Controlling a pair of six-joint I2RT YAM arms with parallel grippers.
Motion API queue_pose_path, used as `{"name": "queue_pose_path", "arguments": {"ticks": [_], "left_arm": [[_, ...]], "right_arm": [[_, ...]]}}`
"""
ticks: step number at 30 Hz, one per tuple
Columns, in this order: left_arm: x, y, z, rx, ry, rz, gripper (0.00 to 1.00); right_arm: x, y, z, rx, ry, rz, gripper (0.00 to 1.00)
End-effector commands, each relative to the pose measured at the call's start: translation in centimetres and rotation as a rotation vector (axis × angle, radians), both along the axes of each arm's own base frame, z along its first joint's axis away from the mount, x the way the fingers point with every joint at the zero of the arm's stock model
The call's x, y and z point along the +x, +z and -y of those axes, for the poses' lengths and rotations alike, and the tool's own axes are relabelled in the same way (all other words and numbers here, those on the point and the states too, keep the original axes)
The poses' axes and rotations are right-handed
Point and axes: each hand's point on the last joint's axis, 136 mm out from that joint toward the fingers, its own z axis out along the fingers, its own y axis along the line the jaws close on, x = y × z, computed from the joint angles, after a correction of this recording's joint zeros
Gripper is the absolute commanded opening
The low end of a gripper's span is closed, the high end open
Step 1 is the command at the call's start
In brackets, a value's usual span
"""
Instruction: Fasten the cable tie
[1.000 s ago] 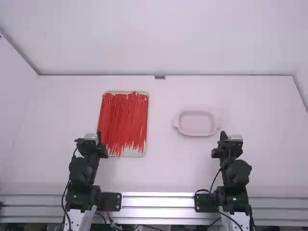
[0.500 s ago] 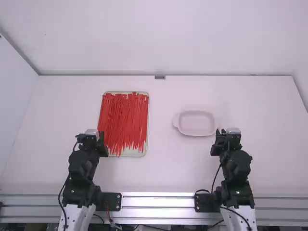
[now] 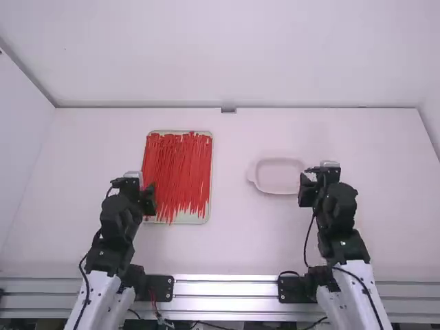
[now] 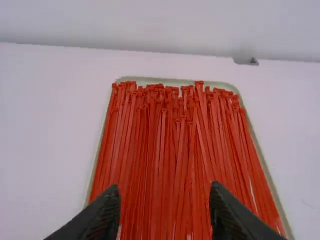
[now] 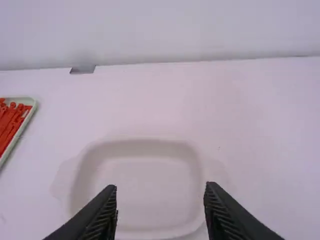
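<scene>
Dozens of red cable ties (image 3: 177,175) (image 4: 180,165) lie side by side on a pale tray (image 3: 204,217) (image 4: 107,125) left of the table's middle. My left gripper (image 3: 139,196) (image 4: 162,215) hangs open over the tray's near left end, with nothing between its fingers. My right gripper (image 3: 313,184) (image 5: 159,212) is open at the near right edge of a white dish (image 3: 276,175) (image 5: 135,182), which holds nothing.
The white table (image 3: 275,137) ends at a back wall carrying a small grey clip (image 3: 228,109) (image 4: 246,61) (image 5: 82,70). Side walls close it in at left and right. An aluminium rail (image 3: 220,285) runs along the front by the arm bases.
Both arms have pushed forward a little. The left gripper came over the tray's near end and the right gripper reached the dish's near edge.
</scene>
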Motion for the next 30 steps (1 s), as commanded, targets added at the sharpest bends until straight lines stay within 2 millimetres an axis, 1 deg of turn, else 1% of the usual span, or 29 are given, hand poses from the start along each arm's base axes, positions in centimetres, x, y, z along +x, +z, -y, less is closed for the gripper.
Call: {"name": "queue_pose_path", "arguments": {"ticks": [1,2,6,10,14,17,19,22,27,30], "left_arm": [[0.6,0.9,-0.7,-0.033,0.074,-0.014,0.51],[0.7,0.8,-0.7,-0.037,0.079,-0.028,0.53],[1.4,0.3,-0.6,-0.035,0.09,-0.097,0.61],[2.2,0.2,1.2,-0.008,-0.033,-0.144,0.69],[3.1,-0.1,1.6,-0.021,-0.031,-0.189,0.76],[3.8,0.0,2.0,-0.026,-0.037,-0.207,0.8],[4.3,0.4,2.1,-0.029,-0.035,-0.218,0.83],[5.4,1.7,2.2,-0.032,-0.031,-0.22,0.88],[7.1,3.9,2.6,0.001,-0.054,-0.2,0.93],[8.1,4.6,2.6,-0.004,-0.051,-0.2,0.96]], "right_arm": [[1.3,1.4,-0.4,0.033,-0.006,-0.011,0.51],[1.6,1.3,-0.5,0.032,-0.004,-0.026,0.53],[2.8,0.7,-2.3,0.011,0.097,-0.102,0.61],[3.8,0.0,-3.6,-0.008,0.139,-0.17,0.69],[4.5,-0.6,-4.9,-0.022,0.185,-0.234,0.76],[4.9,-0.7,-5.3,-0.015,0.191,-0.266,0.81],[5.1,-0.7,-5.7,-0.007,0.196,-0.286,0.84],[5.3,-0.6,-6.2,-0.004,0.208,-0.313,0.88],[5.0,-0.3,-7.7,-0.008,0.249,-0.35,0.94],[5.0,-0.3,-8.4,-0.019,0.258,-0.362,0.96]]}}
